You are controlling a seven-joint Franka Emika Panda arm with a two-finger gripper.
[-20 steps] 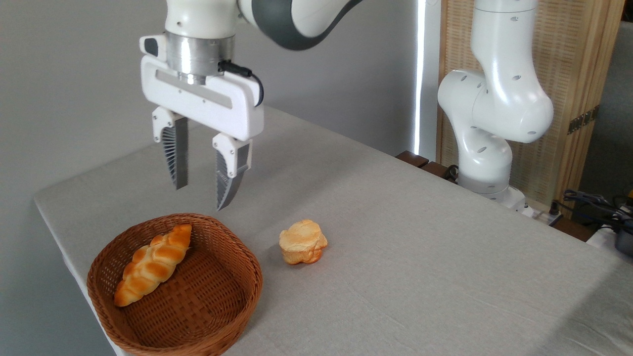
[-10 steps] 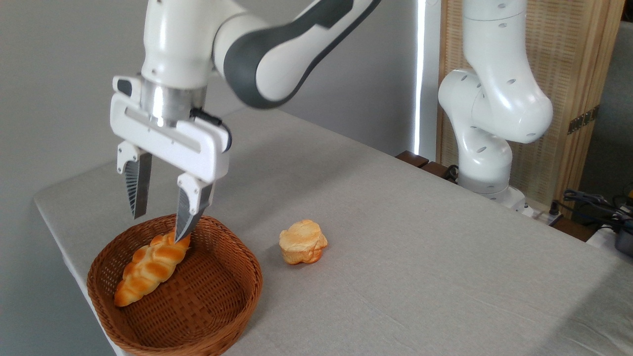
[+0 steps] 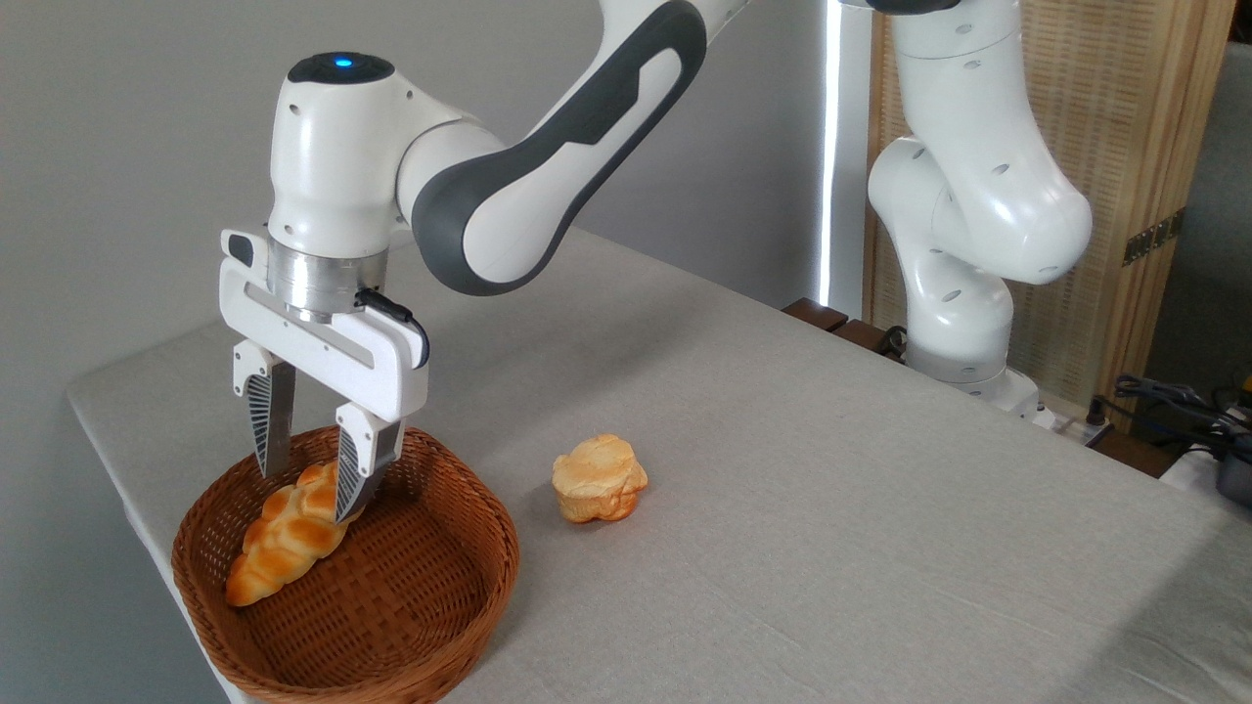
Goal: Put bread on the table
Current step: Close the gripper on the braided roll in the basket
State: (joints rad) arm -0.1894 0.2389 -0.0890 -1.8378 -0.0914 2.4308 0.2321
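Observation:
The bread (image 3: pixel 284 534), a long golden-orange braided loaf, lies slantwise in a brown wicker basket (image 3: pixel 411 606) at the left end of the grey-clothed table (image 3: pixel 782 469). My gripper (image 3: pixel 310 497) hangs at a tilt over the loaf's upper end, open. Its two ribbed fingers stand one on each side of that end, the right one (image 3: pixel 352 479) covering part of the loaf. I cannot tell whether the fingers touch the loaf.
A small round pale-topped bun (image 3: pixel 598 478) sits on the cloth just right of the basket. The arm's white base (image 3: pixel 963 293) stands at the table's far right edge, with cables (image 3: pixel 1174 401) beyond it. The table's left edge runs close to the basket.
The gripper has moved left and come down from well above the table to the basket, and its fingers now straddle the loaf's upper end. The loaf and bun have not moved.

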